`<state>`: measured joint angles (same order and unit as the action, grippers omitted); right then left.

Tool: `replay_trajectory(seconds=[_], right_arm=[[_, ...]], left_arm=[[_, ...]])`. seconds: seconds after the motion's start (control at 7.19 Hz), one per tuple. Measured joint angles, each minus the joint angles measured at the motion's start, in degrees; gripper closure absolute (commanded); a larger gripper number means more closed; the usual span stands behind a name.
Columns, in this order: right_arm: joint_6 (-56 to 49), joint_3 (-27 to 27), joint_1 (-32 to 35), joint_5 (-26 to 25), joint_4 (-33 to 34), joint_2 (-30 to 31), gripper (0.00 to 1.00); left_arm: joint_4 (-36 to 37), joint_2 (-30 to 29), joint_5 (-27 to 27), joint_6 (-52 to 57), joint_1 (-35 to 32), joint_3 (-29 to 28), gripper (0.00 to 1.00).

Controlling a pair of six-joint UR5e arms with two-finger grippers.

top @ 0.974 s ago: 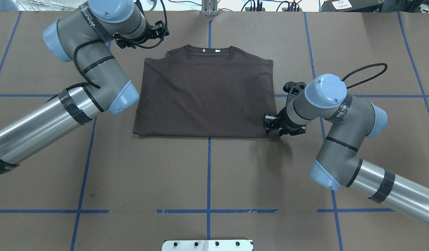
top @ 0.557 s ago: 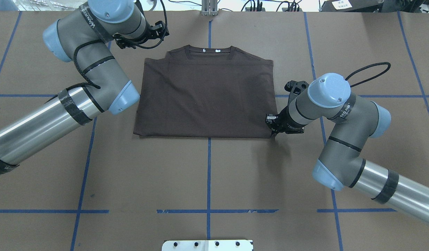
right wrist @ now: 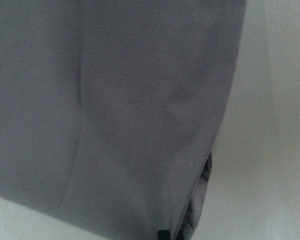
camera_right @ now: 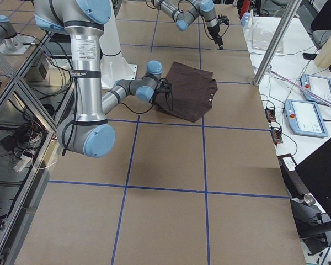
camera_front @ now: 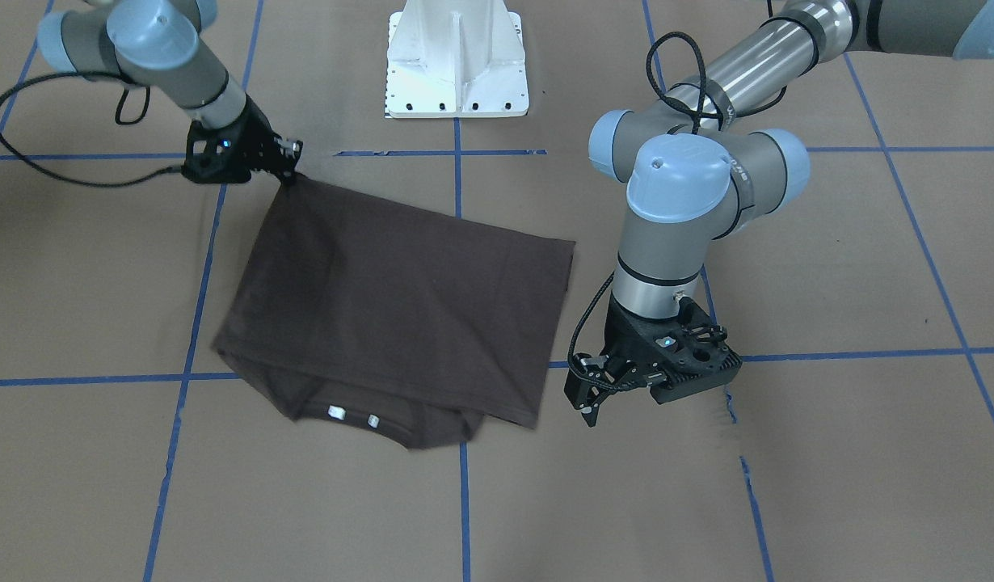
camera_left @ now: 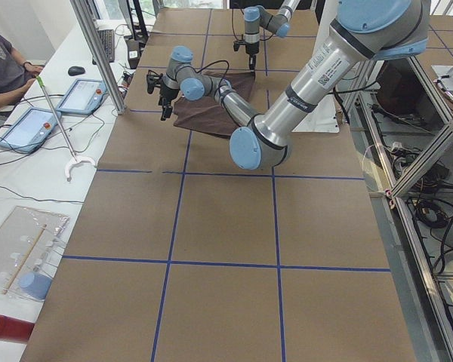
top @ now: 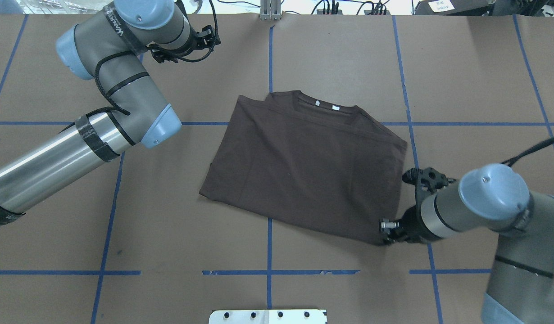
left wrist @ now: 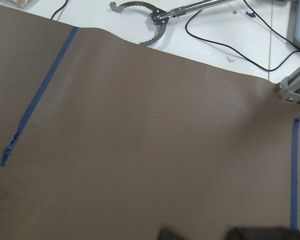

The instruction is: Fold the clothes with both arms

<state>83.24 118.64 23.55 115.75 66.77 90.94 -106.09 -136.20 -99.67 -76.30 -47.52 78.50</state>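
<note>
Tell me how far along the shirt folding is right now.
Done: the T-shirt already lies as a compact rectangle, sleeves tucked in, collar showing at the far edge. In hand: the right gripper is shut on its near right corner, and the shirt sits skewed to the tape lines. The left gripper hangs open off the cloth. Left: probably squaring it up and another fold.

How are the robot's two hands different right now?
The right hand pinches a corner of the brown T-shirt; the left hand holds nothing. The right hand is shut on cloth; the left hand's fingers stand apart, with only the brown table showing between them. The right hand is at the end away from the collar; the left hand is beside the collar end, off the cloth. Both are black and two-fingered.
</note>
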Motion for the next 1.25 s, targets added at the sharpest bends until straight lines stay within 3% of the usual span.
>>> replay_trajectory(seconds=[0.14, 0.28, 0.42, 0.7, 0.97, 1.25], right_arm=[[3.2, 3.9, -5.8, -0.5, -0.1, 4.0, 0.14], [6.4, 6.0, -10.5, -1.2, -0.2, 5.9, 0.0], [8.2, 7.1, -13.1, -2.0, -0.3, 6.5, 0.0], [9.1, 8.6, -10.7, -3.7, -0.5, 5.9, 0.0], [8.9, 8.8, -1.1, -3.1, -0.6, 2.4, 0.0], [8.7, 8.5, 6.5, -0.8, -0.6, -1.5, 0.0]], left_arm=[[0.1, 0.0, 0.0, -0.9, 0.4, 0.6, 0.0], [0.2, 0.2, 0.0, -1.6, 1.0, 1.6, 0.0], [0.5, 1.2, 0.0, -2.2, 1.9, 3.6, 0.0], [4.7, 5.1, -1.9, -5.4, 6.1, 12.4, 0.01], [7.5, 11.9, -2.2, -16.9, 14.8, 22.2, 0.01], [7.7, 15.3, 0.7, -26.5, 23.2, 24.7, 0.04]])
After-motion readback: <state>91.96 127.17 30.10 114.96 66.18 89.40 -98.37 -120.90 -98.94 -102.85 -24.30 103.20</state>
